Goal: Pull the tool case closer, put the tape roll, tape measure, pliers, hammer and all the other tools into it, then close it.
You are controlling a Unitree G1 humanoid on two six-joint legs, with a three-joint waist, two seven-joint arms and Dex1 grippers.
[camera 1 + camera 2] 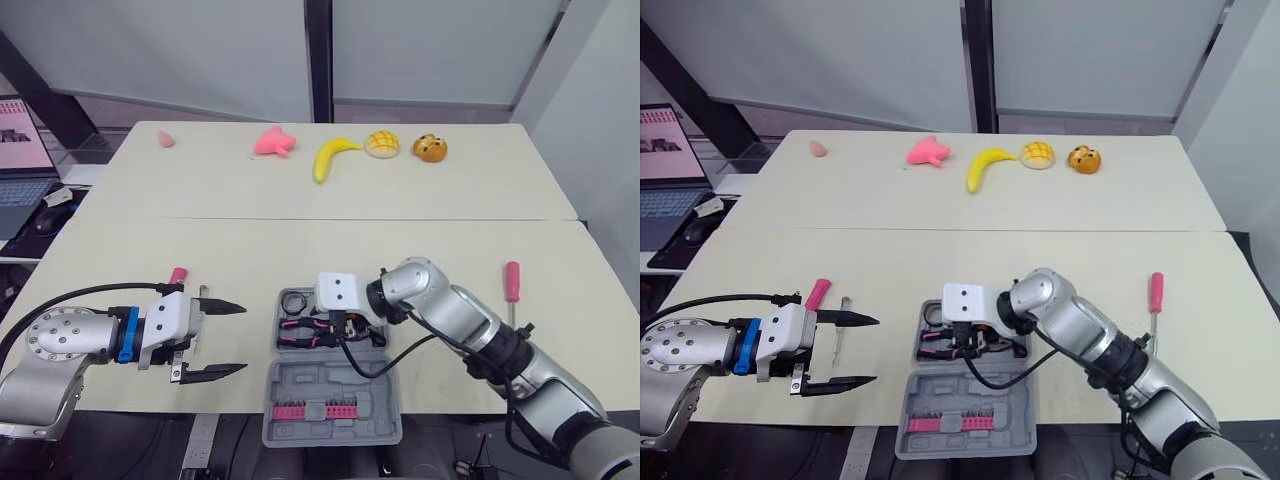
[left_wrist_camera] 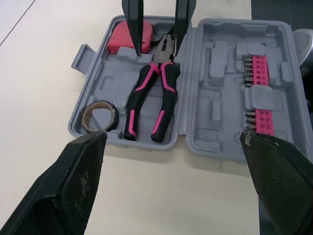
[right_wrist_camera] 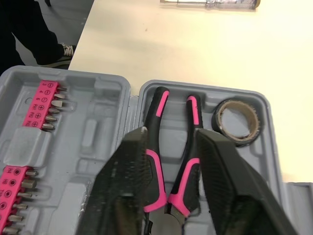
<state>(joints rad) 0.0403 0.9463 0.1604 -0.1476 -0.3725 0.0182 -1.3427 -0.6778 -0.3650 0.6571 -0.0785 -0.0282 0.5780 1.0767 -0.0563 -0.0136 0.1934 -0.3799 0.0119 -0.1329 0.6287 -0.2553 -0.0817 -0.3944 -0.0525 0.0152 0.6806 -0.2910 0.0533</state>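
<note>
The grey tool case (image 1: 375, 385) lies open at the table's front middle. In its tray are a tape roll (image 2: 99, 116), pink-and-black pliers (image 2: 149, 100) and a red tape measure (image 2: 121, 40). The lid half holds pink bit strips (image 1: 315, 410). My right gripper (image 3: 171, 131) hovers over the tray, fingers slightly apart and straddling the pliers without gripping them. My left gripper (image 1: 243, 338) is open, left of the case and facing it, with nothing in it. A pink-handled tool (image 1: 178, 275) and a small metal driver (image 1: 840, 338) lie by the left gripper. A red screwdriver (image 1: 512, 285) lies at the right.
At the table's back lie a pink toy (image 1: 273, 141), a banana (image 1: 330, 157) and two buns (image 1: 382, 144). A laptop (image 1: 20, 150) sits on a side desk to the left. The case's lid overhangs the table's front edge.
</note>
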